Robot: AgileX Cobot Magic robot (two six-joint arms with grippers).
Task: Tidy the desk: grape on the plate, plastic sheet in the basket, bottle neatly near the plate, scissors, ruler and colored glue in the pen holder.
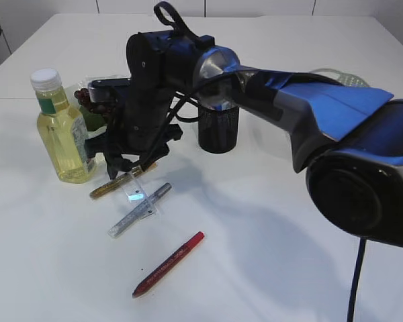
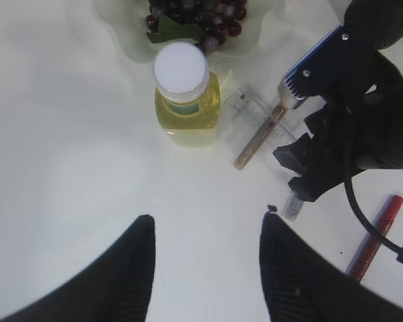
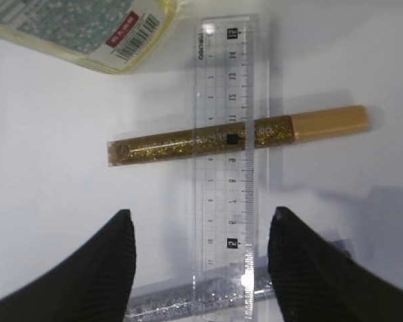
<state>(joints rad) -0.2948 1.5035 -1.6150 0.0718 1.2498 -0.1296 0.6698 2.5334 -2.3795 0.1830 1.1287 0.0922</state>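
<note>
My right gripper [image 3: 201, 225] is open and hovers just above the clear ruler [image 3: 228, 80], with one finger on each side of it. The ruler lies across a gold glitter glue pen [image 3: 322, 124] and a silver one [image 3: 168, 298]. In the exterior view the right arm reaches across to the left, with its gripper [image 1: 131, 168] over the ruler [image 1: 144, 194] and the gold glue [image 1: 111, 186]. A red glue pen [image 1: 169, 263] lies nearer the front. The yellow bottle [image 1: 60, 131] stands upright beside the plate [image 2: 121, 27], which holds the grapes [image 2: 195, 17]. My left gripper [image 2: 208, 225] is open, empty and high above bare table. Scissors and plastic sheet are out of view.
The black mesh pen holder [image 1: 218, 127] stands behind the right arm at mid table. Part of a basket [image 1: 342, 77] shows at the back right. The bottle [image 3: 87, 30] is close to the ruler's far end.
</note>
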